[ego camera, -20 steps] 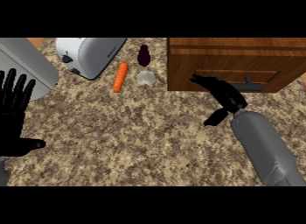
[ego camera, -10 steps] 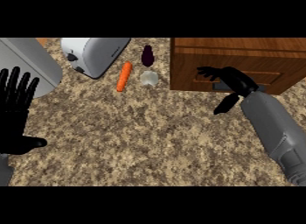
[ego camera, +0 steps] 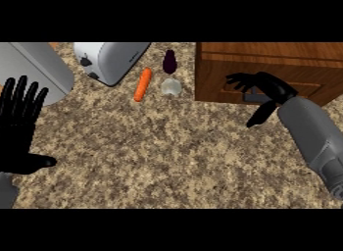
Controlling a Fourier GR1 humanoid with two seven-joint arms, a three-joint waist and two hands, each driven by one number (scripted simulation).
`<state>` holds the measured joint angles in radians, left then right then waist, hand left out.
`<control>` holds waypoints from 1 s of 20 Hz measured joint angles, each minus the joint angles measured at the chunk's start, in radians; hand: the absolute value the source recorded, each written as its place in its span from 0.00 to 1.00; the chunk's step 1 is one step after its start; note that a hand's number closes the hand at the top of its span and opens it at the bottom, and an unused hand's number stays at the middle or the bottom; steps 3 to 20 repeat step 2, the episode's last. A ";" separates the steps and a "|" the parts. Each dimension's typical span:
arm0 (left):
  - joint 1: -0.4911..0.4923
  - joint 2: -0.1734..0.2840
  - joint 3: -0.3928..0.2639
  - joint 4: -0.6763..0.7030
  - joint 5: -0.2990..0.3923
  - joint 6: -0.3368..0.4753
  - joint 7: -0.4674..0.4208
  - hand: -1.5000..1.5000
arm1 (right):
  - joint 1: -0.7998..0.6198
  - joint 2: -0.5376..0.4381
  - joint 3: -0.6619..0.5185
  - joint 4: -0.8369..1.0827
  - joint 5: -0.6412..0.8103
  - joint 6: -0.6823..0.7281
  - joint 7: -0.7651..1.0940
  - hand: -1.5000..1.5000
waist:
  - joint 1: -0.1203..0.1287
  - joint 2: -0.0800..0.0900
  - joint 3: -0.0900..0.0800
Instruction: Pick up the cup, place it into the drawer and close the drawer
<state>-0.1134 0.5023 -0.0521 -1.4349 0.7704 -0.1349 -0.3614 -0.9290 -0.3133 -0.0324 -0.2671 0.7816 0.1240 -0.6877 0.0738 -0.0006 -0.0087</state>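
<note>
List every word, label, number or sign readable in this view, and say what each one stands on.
None can be read.
The toaster shows only dark knobs on its end, no lettering.
The wooden drawer front, the cup, the carrot and the counter bear no marks.

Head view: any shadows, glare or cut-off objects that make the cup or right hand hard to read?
Head view: even light, no glare; the pale cup blends into the speckled counter; the right hand is dark against the brown drawer front; the toaster is cropped at the top.
</note>
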 measured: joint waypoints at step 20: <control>-0.008 -0.004 -0.002 0.008 -0.007 0.003 0.001 0.00 | -0.011 0.000 -0.003 0.016 0.000 0.010 -0.003 0.00 | -0.001 0.000 0.000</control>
